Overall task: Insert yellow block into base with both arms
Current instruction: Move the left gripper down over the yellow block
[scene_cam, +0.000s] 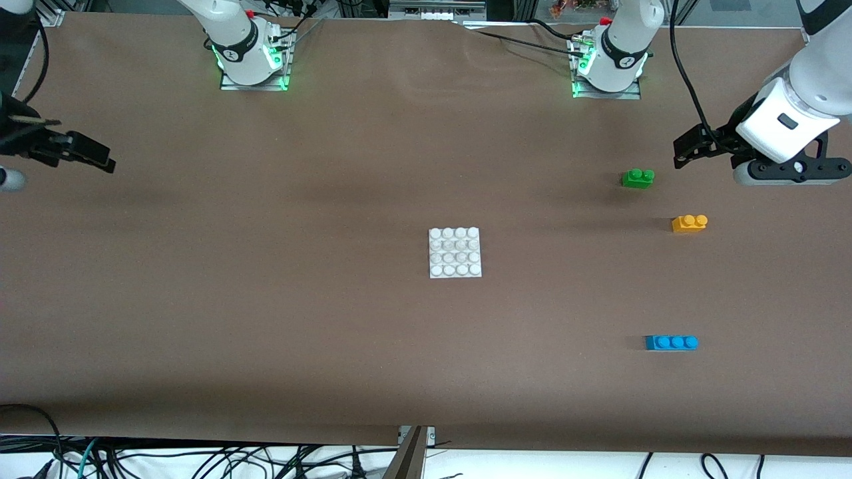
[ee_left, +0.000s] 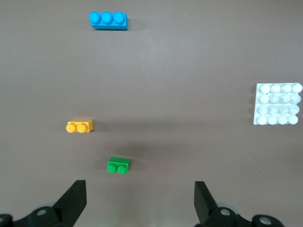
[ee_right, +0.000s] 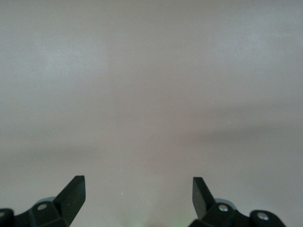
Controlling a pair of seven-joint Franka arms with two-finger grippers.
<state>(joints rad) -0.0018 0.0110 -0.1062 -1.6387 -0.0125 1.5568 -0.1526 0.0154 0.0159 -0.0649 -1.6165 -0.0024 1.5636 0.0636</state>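
Lowest in my front view, at lower right, I see the blue three-stud brick point(scene_cam: 671, 342) lying flat on the brown table point(scene_cam: 266, 319), toward the left arm's end. Higher up, near the middle of the frame, sits the base point(scene_cam: 454, 252), a white square plate with its stud grid facing up and nothing on it. Up and to the right of it, at mid right, I find the yellow block point(scene_cam: 689, 223), studs up, well apart from the base. Just above that in the frame, farther from the front camera, is the green two-stud brick point(scene_cam: 638, 177), near the yellow block but not touching it.

The left gripper point(scene_cam: 689, 150) hangs at the right edge of the frame, over the table near the green brick; my left wrist view shows its fingers point(ee_left: 73, 201) spread wide with nothing between them. The right gripper point(scene_cam: 86, 154) hangs at the left edge of the frame, over bare table at the right arm's end, and the right wrist view shows its fingers point(ee_right: 75, 194) also spread and empty. Both arm bases stand along the top edge.
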